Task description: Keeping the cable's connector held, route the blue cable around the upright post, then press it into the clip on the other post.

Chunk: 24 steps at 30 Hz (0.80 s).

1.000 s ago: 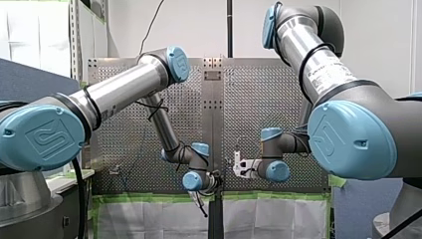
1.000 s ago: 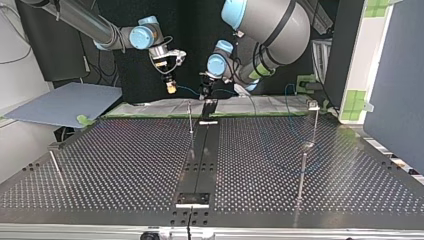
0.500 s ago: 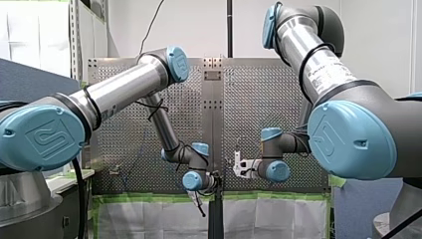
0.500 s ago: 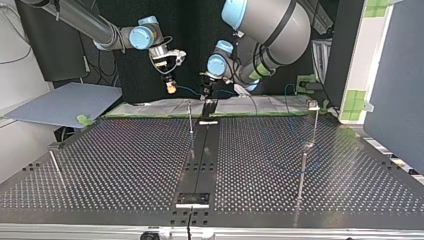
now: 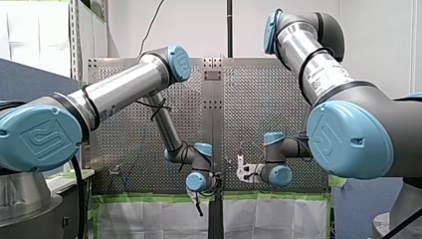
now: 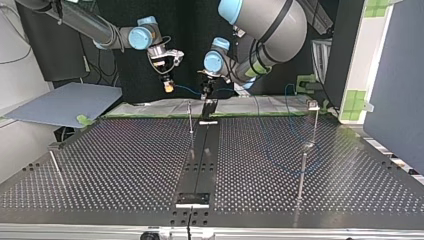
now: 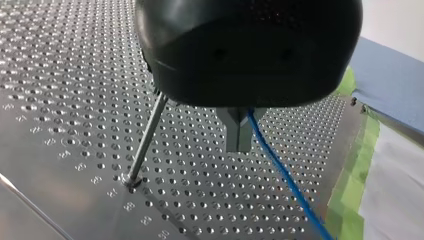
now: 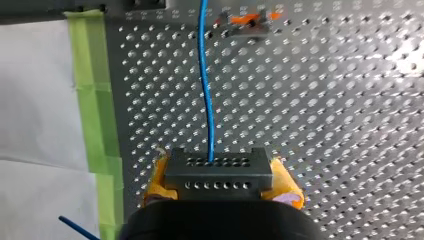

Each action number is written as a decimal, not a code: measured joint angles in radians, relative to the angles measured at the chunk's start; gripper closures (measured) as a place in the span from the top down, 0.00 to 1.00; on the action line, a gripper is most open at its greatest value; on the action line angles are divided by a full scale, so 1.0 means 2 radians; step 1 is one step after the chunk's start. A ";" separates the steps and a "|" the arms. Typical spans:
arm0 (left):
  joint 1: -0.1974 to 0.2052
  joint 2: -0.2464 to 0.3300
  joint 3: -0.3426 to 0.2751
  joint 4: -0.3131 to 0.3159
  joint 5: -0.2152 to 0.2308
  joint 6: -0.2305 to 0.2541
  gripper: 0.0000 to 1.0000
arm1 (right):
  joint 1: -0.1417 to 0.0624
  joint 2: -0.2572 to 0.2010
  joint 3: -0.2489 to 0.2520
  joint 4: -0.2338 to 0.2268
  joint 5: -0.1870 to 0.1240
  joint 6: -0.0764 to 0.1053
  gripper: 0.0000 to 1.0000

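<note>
The right gripper [image 6: 169, 87] hangs over the far edge of the table [image 6: 125, 160] in the top view, its yellow pads [image 8: 156, 177] clamped on the dark connector [image 8: 218, 170], and the blue cable [image 8: 205, 90] runs straight out of the connector above the perforated surface. Just to its right in that view, the left gripper [image 7: 238, 136] has its fingers pinched narrow on the cable, close beside a thin upright post [image 7: 147, 135]. Past that grip the cable loops across the table's right half, near the post topped with a clip [image 6: 313, 120].
</note>
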 joint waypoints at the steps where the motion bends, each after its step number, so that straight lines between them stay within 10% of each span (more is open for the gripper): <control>1: 0.000 0.000 0.000 0.001 -0.002 0.003 0.00 | -0.001 0.003 -0.001 -0.001 0.000 0.001 0.00; 15: -0.005 0.023 0.000 0.007 -0.036 0.054 0.00 | -0.018 0.025 -0.025 -0.003 -0.004 0.012 0.00; 24: -0.008 0.026 0.000 -0.003 -0.034 0.093 0.00 | -0.023 0.026 -0.058 0.031 -0.005 -0.002 0.00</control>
